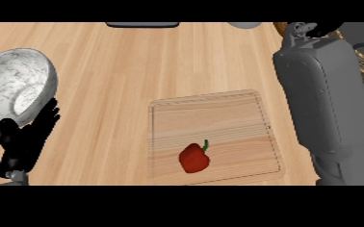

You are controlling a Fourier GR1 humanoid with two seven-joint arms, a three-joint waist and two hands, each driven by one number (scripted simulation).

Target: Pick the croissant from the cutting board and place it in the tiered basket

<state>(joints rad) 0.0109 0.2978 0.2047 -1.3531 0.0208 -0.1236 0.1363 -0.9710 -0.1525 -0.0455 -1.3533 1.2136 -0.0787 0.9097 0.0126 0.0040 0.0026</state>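
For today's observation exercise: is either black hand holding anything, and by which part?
The black left hand is open, holding nothing; the right hand, at the view's top edge, is too hidden to tell.

Nothing here can be read — no words, labels, brand marks, numbers or signs on anything in sight. The wooden cutting board [213, 139] shows only its grain, the marbled bowl [25, 84] only grey veining, and the counter [142, 62] only plain wood — the red pepper [193, 158] carries no sticker.

Right hand [307, 29] and tiered basket [280, 27] largely hidden behind forearm [320, 91].
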